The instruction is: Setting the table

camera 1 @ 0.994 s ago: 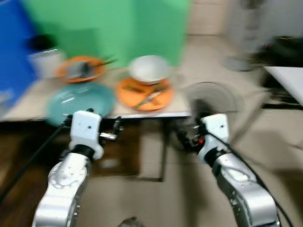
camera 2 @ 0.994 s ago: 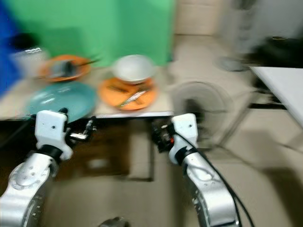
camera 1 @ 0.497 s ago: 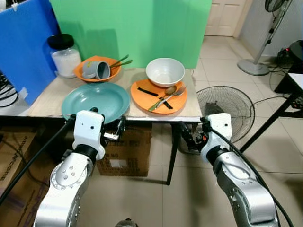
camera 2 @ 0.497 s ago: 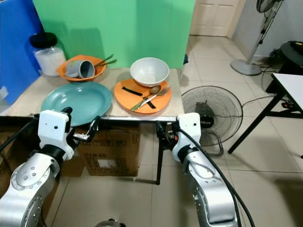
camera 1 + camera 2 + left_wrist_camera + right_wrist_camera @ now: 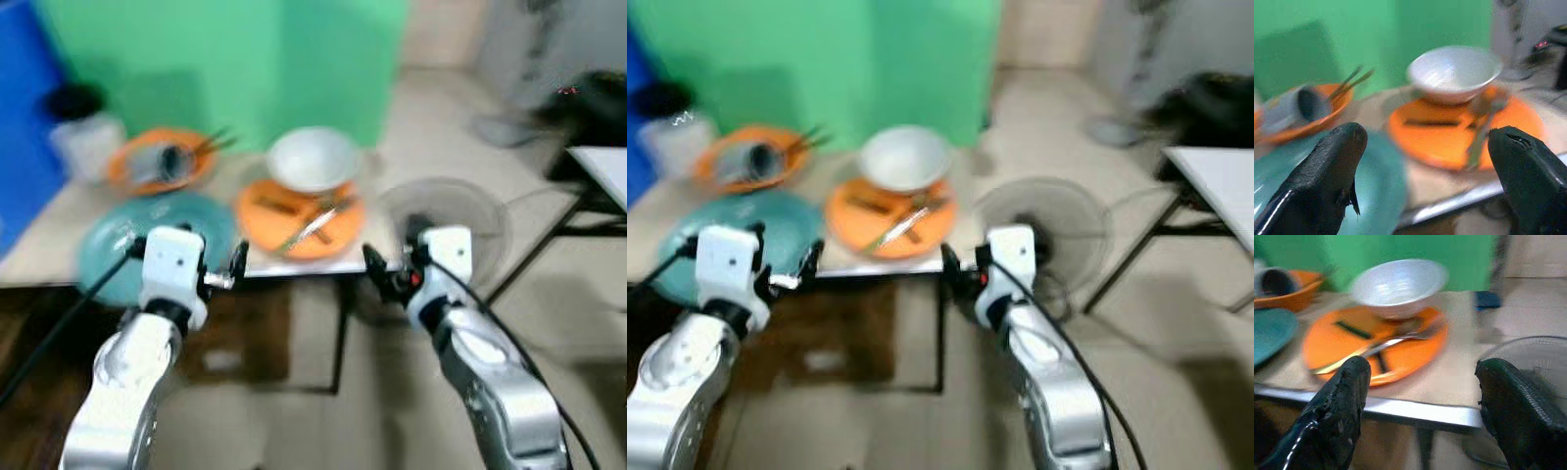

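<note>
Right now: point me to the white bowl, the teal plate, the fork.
white bowl (image 5: 1396, 286), right wrist view, outer wall
teal plate (image 5: 98, 247), left eye view, bare left rim
fork (image 5: 1422, 334), right wrist view, handle near tines

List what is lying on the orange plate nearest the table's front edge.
On the orange plate lie a fork, a spoon and two dark flat strips. The white bowl overlaps its far rim, hiding that part of the plate.

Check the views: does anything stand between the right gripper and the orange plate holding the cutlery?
Nothing visible does. The right gripper, fingers open, is at the table's front edge, and the orange plate lies just beyond it. The white bowl sits behind the plate, not in the way.
</note>
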Controlling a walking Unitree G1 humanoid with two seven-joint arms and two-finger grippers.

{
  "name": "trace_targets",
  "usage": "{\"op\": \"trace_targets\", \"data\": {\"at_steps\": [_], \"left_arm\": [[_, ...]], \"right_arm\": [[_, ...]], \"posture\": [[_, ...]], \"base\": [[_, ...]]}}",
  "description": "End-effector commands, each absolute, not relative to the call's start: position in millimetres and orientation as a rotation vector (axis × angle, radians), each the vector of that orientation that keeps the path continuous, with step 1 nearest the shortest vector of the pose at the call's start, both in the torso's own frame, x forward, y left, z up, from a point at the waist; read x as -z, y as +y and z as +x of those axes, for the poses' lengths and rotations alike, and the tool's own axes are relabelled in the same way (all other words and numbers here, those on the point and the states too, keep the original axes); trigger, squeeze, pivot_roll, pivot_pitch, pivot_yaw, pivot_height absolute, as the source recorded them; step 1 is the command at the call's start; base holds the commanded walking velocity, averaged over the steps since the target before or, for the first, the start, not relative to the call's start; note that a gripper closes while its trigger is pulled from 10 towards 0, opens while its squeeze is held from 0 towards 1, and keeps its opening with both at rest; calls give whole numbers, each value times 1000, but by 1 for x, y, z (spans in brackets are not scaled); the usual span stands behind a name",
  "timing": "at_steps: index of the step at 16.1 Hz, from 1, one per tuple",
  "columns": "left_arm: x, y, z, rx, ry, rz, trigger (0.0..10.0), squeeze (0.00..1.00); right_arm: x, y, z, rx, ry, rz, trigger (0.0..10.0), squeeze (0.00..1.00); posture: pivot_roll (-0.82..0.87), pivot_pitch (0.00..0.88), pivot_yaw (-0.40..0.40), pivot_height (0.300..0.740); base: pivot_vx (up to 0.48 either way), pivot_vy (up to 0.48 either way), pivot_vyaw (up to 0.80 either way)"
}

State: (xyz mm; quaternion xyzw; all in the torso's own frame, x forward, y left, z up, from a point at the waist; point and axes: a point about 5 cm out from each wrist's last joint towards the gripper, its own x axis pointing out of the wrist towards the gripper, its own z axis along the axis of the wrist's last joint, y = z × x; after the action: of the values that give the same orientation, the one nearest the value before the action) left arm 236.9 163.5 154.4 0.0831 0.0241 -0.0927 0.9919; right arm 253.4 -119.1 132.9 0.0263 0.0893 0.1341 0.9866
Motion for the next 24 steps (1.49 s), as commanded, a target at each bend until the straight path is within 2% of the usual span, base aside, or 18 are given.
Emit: {"op": "trace_targets", "data": {"at_steps": [1, 8, 11, 19, 20, 22, 24], "left_arm": [[-157, 158, 236, 207, 36, 160, 10000, 0], [-157, 158, 234, 204, 38, 156, 10000, 0], [-158, 158, 235, 203, 35, 158, 10000, 0], [-160, 159, 236, 217, 34, 167, 10000, 0], [-160, 158, 236, 220, 34, 168, 10000, 0], [-160, 157, 237, 234, 30, 172, 10000, 0], [-161, 146, 236, 336, 20, 164, 10000, 0]], "right_arm": [[-134, -126, 253, -247, 175, 46, 10000, 0], [-136, -123, 257, -256, 167, 51, 10000, 0], [-138, -118, 258, -287, 147, 9, 10000, 0], [-141, -124, 265, -220, 133, 90, 10000, 0], [-142, -126, 267, -203, 133, 135, 10000, 1000], [-144, -131, 274, -157, 144, 200, 10000, 1000], [-145, -134, 287, -117, 168, 196, 10000, 1000]], "posture": [[186, 0, 3, 740], [195, 0, -6, 740], [200, 0, -4, 740], [201, 0, 7, 740], [202, 0, 7, 740], [203, 0, 7, 740], [199, 0, 14, 740]], "base": [[341, 0, 0], [331, 0, 0], [330, 0, 800], [324, 0, 0], [304, 0, 0], [274, 0, 0], [0, 0, 0]]}}
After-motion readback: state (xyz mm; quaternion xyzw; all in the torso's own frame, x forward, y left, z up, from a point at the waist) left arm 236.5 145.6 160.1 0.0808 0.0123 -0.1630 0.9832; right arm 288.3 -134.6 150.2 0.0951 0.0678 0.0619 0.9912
